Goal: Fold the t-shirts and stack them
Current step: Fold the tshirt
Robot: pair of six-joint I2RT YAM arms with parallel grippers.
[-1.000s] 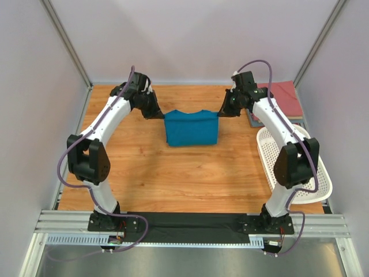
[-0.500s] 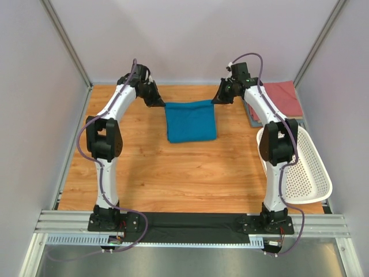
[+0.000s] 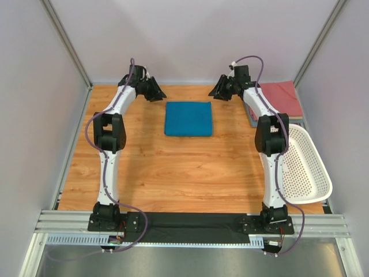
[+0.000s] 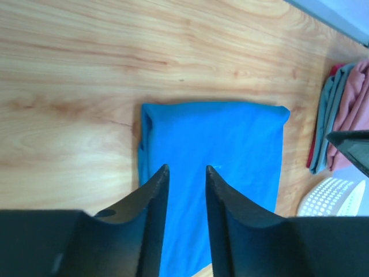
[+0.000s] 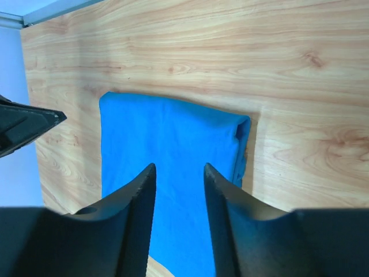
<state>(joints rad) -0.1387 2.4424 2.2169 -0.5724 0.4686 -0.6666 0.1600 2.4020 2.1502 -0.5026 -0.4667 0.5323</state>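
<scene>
Nearest to me, on the right side, a white perforated basket [image 3: 305, 167] is sitting by the right arm's lower links, with part of it hanging past the edge of the wooden surface [image 3: 173, 167]. A broad stretch of bare wood is lying between the arm bases and the work. Farther back, about midway between the two arms, the teal-blue t-shirt [image 3: 188, 119] is lying flat as a neat, nearly square fold, its edges running roughly parallel to the edges of the surface. In the wrist views a thicker folded lip is showing along one side of it. Beyond the shirt both arms are reaching out long. The left gripper [image 4: 187, 170] is hanging just past the shirt's far left corner and the right gripper [image 5: 179, 167] just past its far right corner, the two pointing in towards each other. Both are holding their fingers spread with nothing between them, and neither is touching the cloth. Farthest away, in the far right corner, the salmon-red t-shirt [image 3: 283, 97] is resting folded on top of the grey-blue t-shirt [image 4: 324, 121], whose edge is peeking out along the side facing the teal one.
</scene>
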